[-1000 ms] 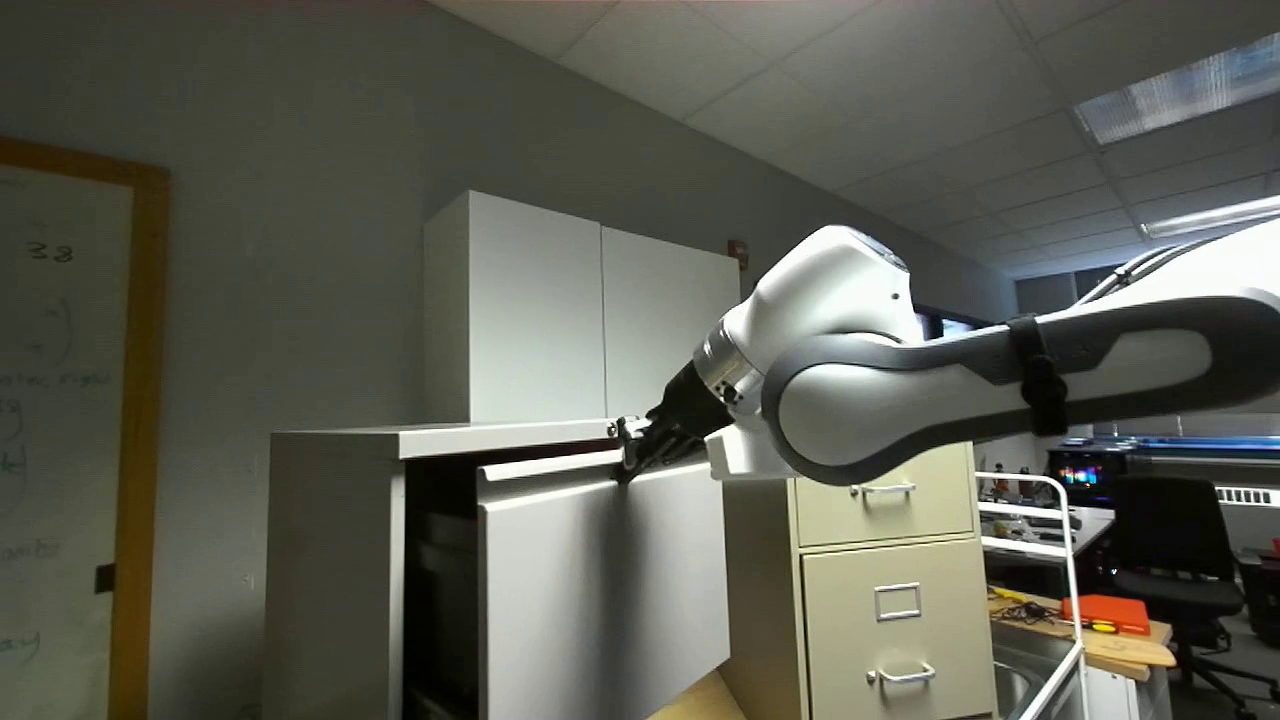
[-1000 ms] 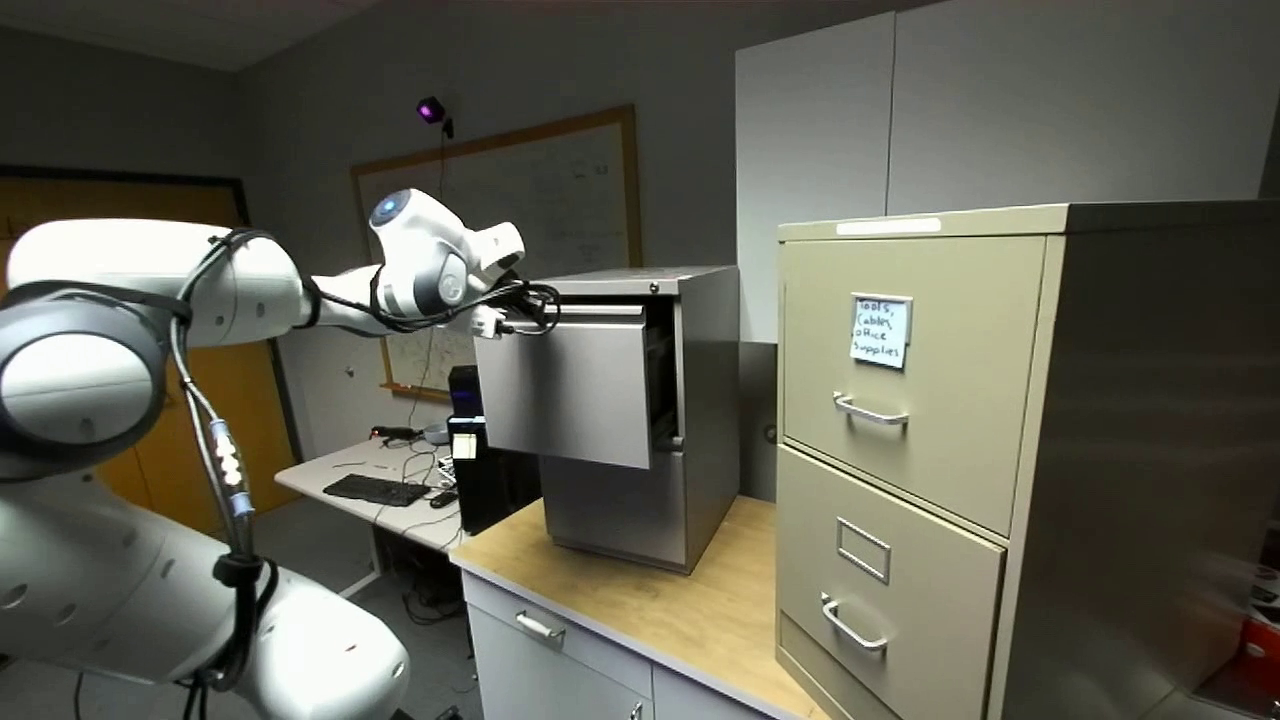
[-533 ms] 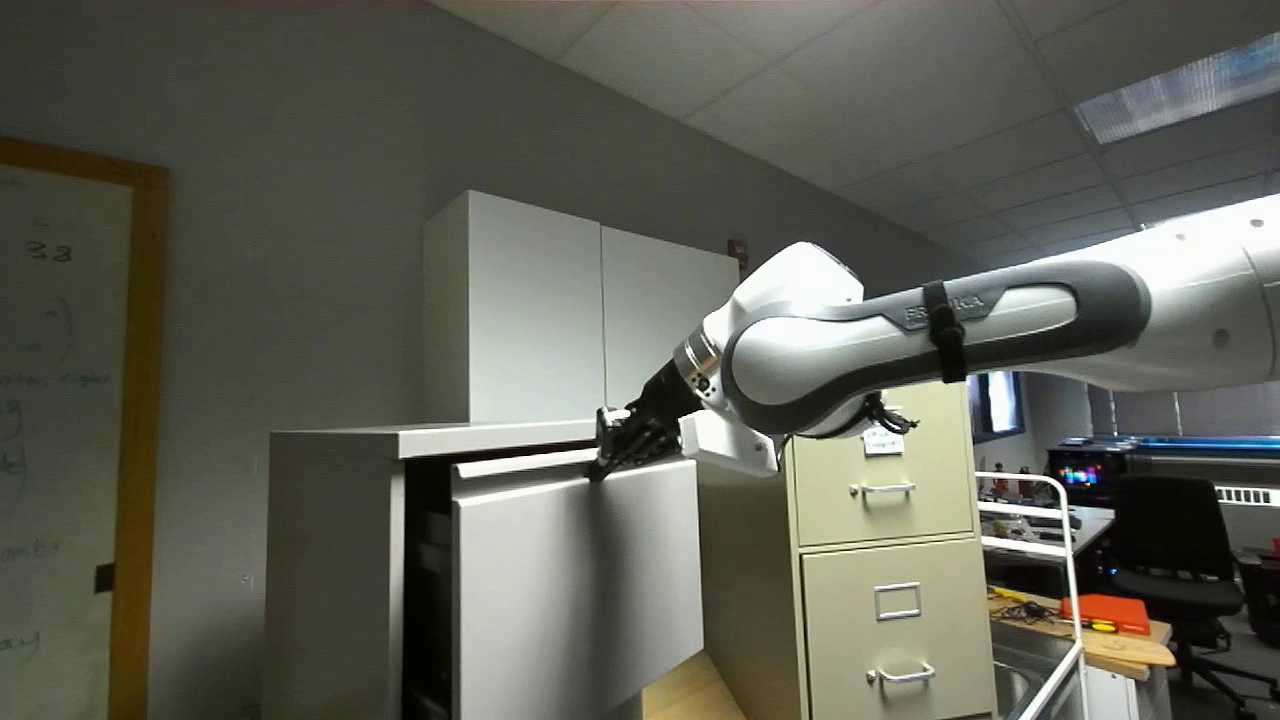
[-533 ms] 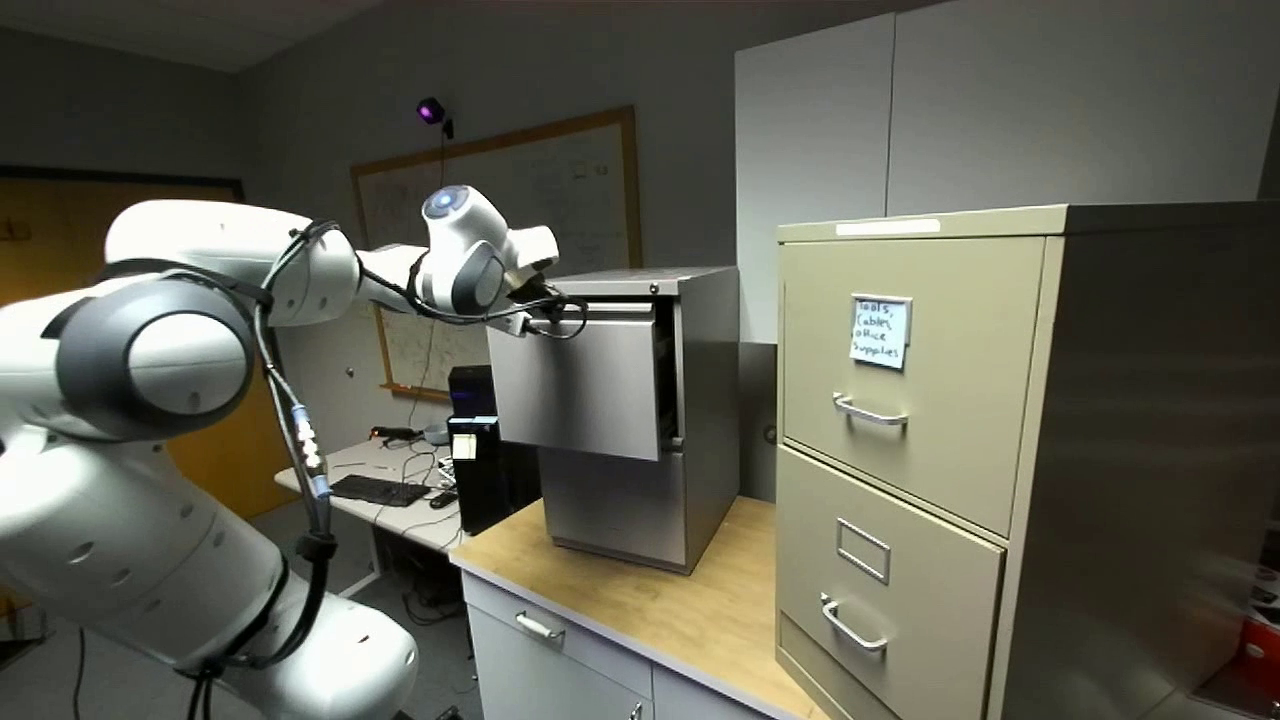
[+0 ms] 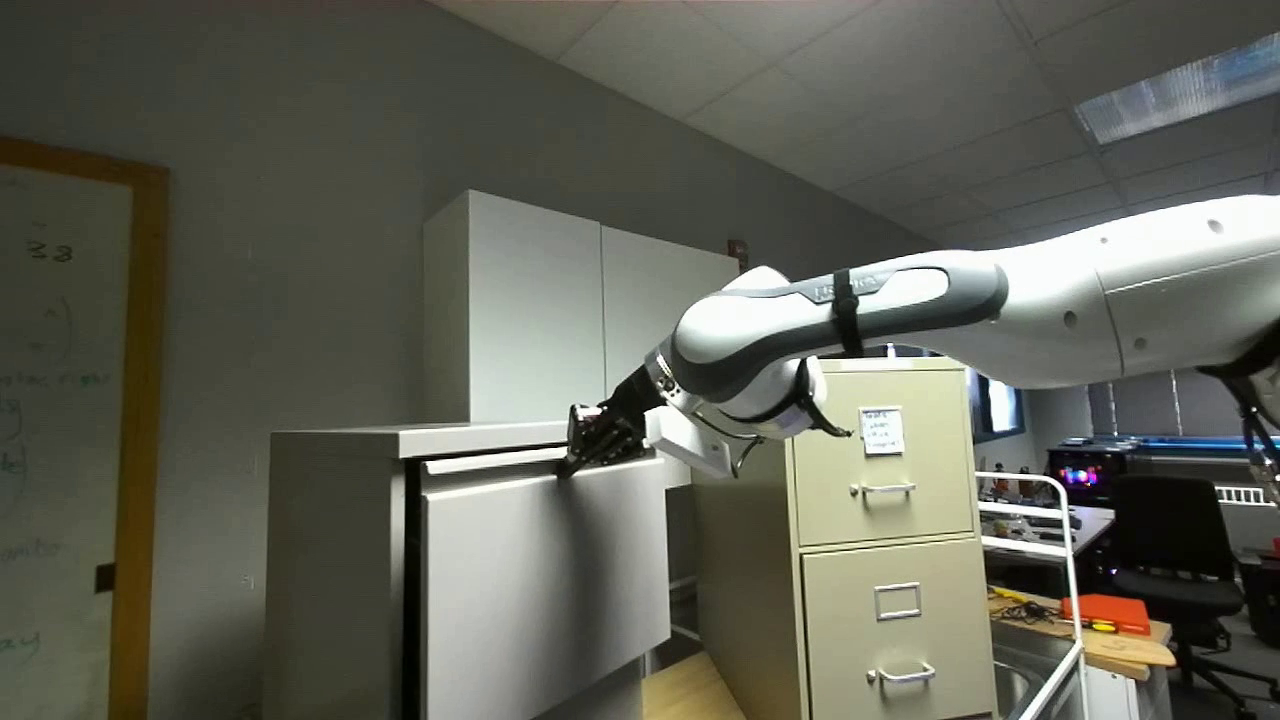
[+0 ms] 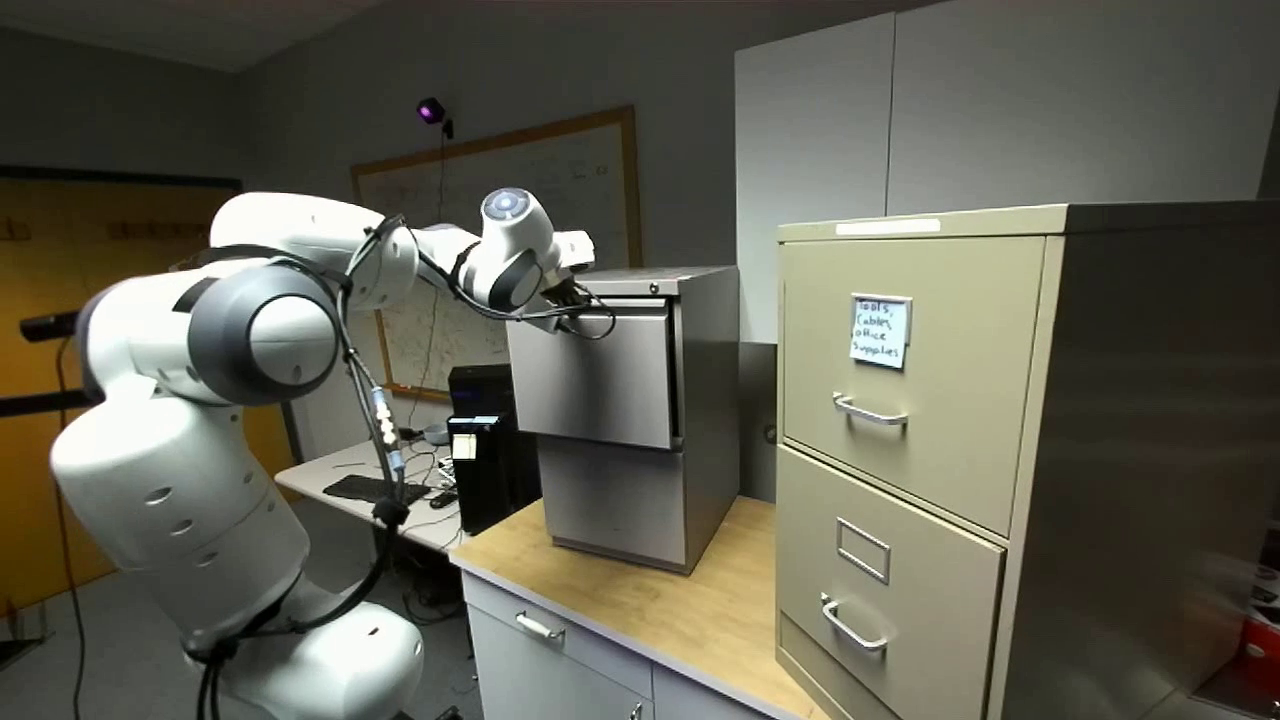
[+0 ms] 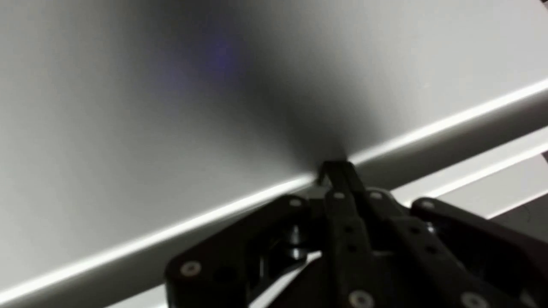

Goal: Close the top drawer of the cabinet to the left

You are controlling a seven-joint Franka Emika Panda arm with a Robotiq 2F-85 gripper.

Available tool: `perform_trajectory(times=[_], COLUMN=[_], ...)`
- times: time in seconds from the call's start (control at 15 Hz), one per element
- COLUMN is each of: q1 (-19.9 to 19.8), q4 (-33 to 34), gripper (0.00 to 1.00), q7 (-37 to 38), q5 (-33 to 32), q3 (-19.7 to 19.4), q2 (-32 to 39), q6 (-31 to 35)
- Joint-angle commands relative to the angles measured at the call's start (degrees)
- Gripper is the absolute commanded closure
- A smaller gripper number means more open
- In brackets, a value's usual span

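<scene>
The top drawer (image 5: 540,590) is a wide flat white front, standing slightly out from the low light-grey cabinet (image 5: 335,560). A narrow dark gap shows along its side. In an exterior view the drawer (image 6: 595,390) sits just proud of the cabinet (image 6: 712,410), above the lower drawer. My gripper (image 5: 567,470) touches the drawer front near its top edge. In the wrist view the gripper (image 7: 337,164) has its fingers together with nothing between them, tips against the bright upper edge of the drawer front (image 7: 107,141). In an exterior view the arm's wrist and cables mostly hide the gripper.
A beige filing cabinet (image 5: 880,600) stands beside the cabinet, also in an exterior view (image 6: 900,400). Both stand on a wooden counter (image 6: 640,590). A tall white two-door cabinet (image 5: 535,310) hangs behind. A desk (image 6: 350,460) with a computer lies beyond.
The gripper and arm have moved toward the cabinet, and the top drawer has slid inward with them. The dark gap beside the drawer has narrowed a lot. The fingers stay at the drawer's top edge.
</scene>
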Motion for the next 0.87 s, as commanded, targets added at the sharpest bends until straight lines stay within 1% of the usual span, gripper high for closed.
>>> perform_trajectory(times=[0.0,0.33,0.53,0.67,0.8], q1=[0.11,-1.92,-3.48,-4.45,-5.22], q4=[8.52,15.95,19.61,21.35,21.53], gripper=[1.00,1.00,1.00,1.00,1.00], q7=[-4.58,-7.10,-6.64,-6.67,-6.78], q5=[4.81,8.71,9.03,8.88,8.56], q3=[-1.39,-0.59,0.14,0.42,0.75], q2=[6.75,12.39,14.90,15.75,15.44], q6=[-2.25,-5.73,-8.50,-11.41,-12.85])
